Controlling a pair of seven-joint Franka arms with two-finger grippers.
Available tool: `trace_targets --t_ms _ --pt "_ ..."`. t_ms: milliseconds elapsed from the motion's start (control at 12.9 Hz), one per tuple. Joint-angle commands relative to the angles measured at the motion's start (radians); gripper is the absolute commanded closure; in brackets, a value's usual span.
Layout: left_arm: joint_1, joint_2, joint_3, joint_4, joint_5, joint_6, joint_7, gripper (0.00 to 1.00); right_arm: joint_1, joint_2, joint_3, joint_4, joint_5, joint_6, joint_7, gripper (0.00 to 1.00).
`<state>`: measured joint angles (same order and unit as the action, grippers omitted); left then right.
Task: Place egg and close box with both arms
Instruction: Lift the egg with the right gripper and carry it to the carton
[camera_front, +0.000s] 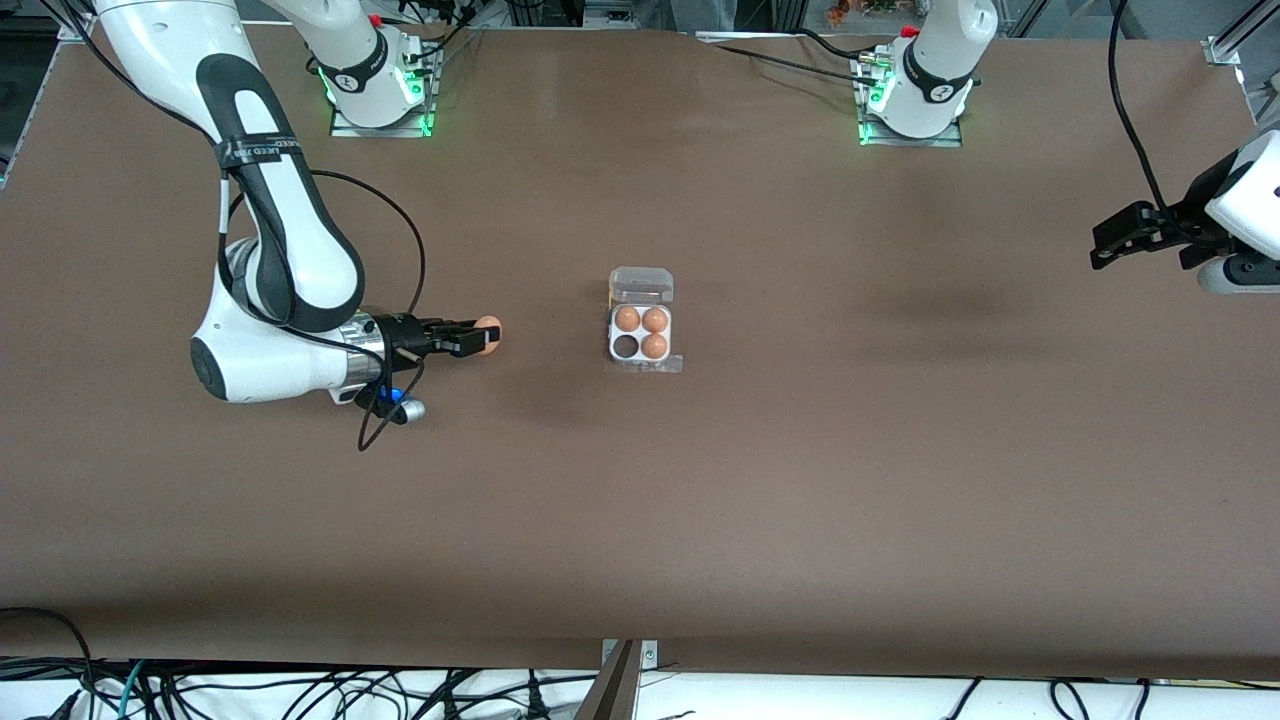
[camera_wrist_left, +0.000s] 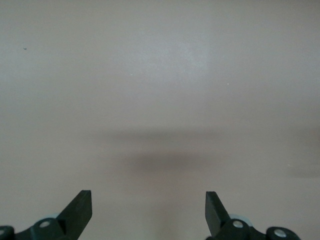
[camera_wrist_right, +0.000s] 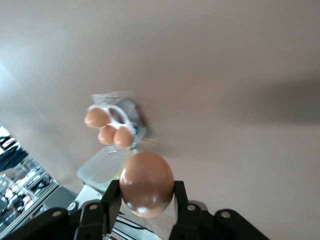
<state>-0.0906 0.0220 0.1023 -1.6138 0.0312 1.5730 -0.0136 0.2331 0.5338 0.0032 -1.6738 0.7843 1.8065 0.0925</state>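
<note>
Landmark: the box (camera_front: 641, 328), mid-counter, lid swung open and lying on the side away from the front camera.

- Box: white tray, four cells. Three cells hold orange-brown eggs (camera_front: 654, 346); the fourth cell, on the corner nearest the front camera toward the right arm's end, shows dark and unfilled. In the right wrist view the box (camera_wrist_right: 118, 121) appears with the three eggs (camera_wrist_right: 107, 134) clustered and the clear lid (camera_wrist_right: 102, 169) spread open beside the tray.
- Right claw (camera_front: 478, 338): over the counter (camera_front: 800, 480), well apart from the box, toward the right arm's end. Fingers clamped on the egg (camera_front: 488, 334), one finger on each side; right wrist view shows the egg (camera_wrist_right: 146, 183) gripped at its middle, the rounded end sticking out past the fingertips.
- Left claw (camera_front: 1112, 243): over the counter, well apart from the box, toward the left arm's end, waiting. Left wrist view shows the left claw (camera_wrist_left: 149, 209) with fingers spread wide apart, nothing between them, only bare counter (camera_wrist_left: 160, 75) below.
</note>
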Motion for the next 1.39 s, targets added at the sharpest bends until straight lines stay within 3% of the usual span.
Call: trace_targets --t_ms 0,232,386,1005,1159,1314 --pt "-0.001 0.01 0.0 0.026 0.01 -0.008 0.015 0.0 0.011 0.023 0.012 0.026 0.044 0.019 -0.12 0.76" --pt "0.005 0.01 0.0 0.026 0.01 -0.008 0.021 0.0 0.023 0.043 0.015 0.028 0.047 0.037 -0.256 0.76" --pt "0.006 0.01 0.002 0.026 0.01 -0.008 0.023 0.0 0.026 0.057 0.02 0.028 0.117 0.042 -0.348 0.76" --pt "0.002 0.01 0.0 0.026 0.009 -0.008 0.011 0.0 0.103 0.147 0.054 0.137 0.128 0.114 -0.816 0.76" --pt "0.0 0.012 0.0 0.026 0.009 -0.01 0.01 0.0 0.136 0.16 0.06 0.134 0.196 0.183 -0.992 0.76" --pt "0.0 0.012 0.0 0.025 0.009 -0.01 0.01 0.0 0.149 0.193 0.061 0.134 0.344 0.214 -1.233 0.76"
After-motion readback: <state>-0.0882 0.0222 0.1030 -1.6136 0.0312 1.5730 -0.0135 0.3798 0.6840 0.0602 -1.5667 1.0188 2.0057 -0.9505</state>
